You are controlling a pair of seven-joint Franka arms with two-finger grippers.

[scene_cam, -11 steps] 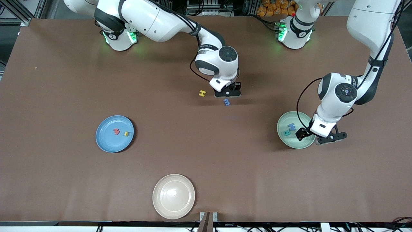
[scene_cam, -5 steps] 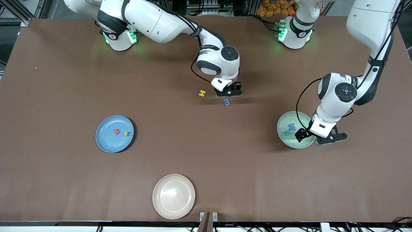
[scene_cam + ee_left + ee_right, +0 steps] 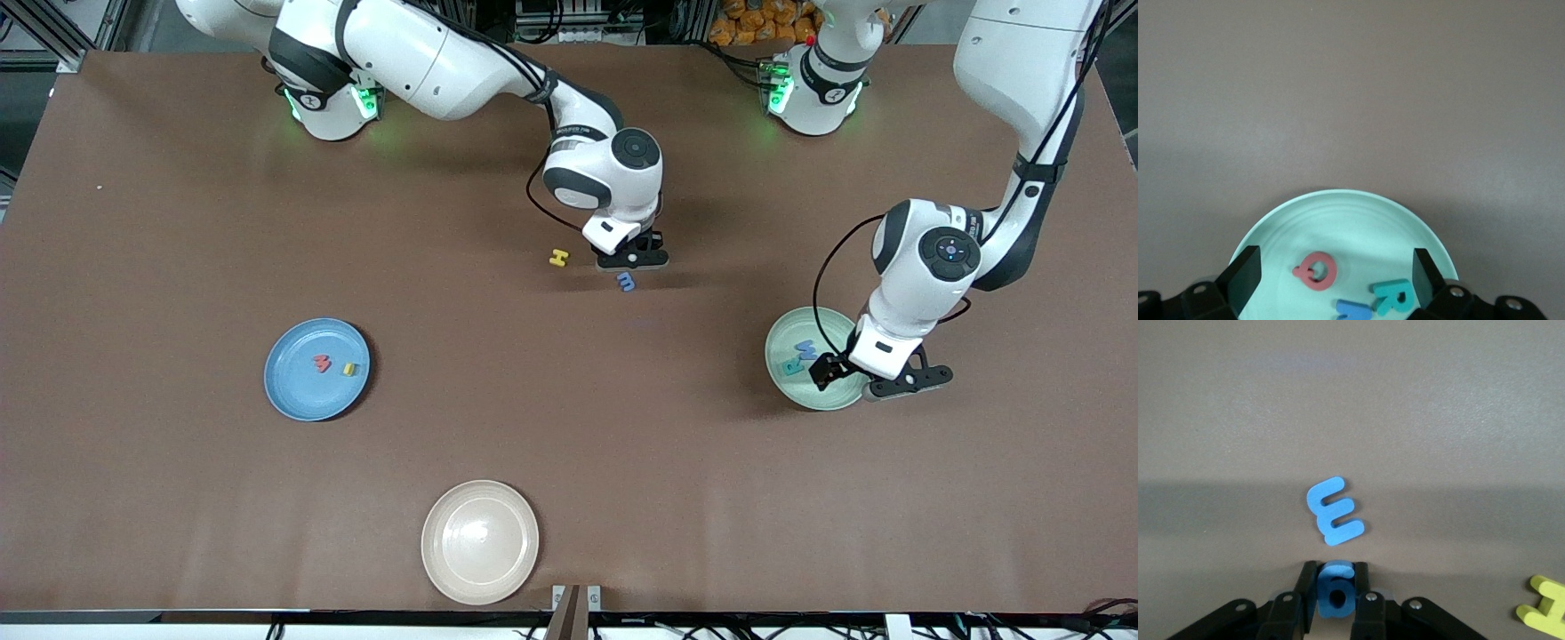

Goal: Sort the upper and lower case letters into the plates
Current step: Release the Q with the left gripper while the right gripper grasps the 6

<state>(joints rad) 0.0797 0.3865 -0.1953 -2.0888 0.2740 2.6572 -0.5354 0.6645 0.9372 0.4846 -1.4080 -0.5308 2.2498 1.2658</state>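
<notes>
My right gripper is down at the table's middle, shut on the blue g. The blue m lies just nearer the front camera, and the yellow H lies beside the gripper. My left gripper hangs open over the mint green plate, which holds the red Q, the teal R and the blue M. The blue plate holds the red w and the yellow u.
A cream-white plate with nothing in it sits near the table's front edge. Bare brown tabletop lies between the plates.
My right gripper's fingers have closed onto the blue g. The left gripper has shifted slightly over the green plate and stays open.
</notes>
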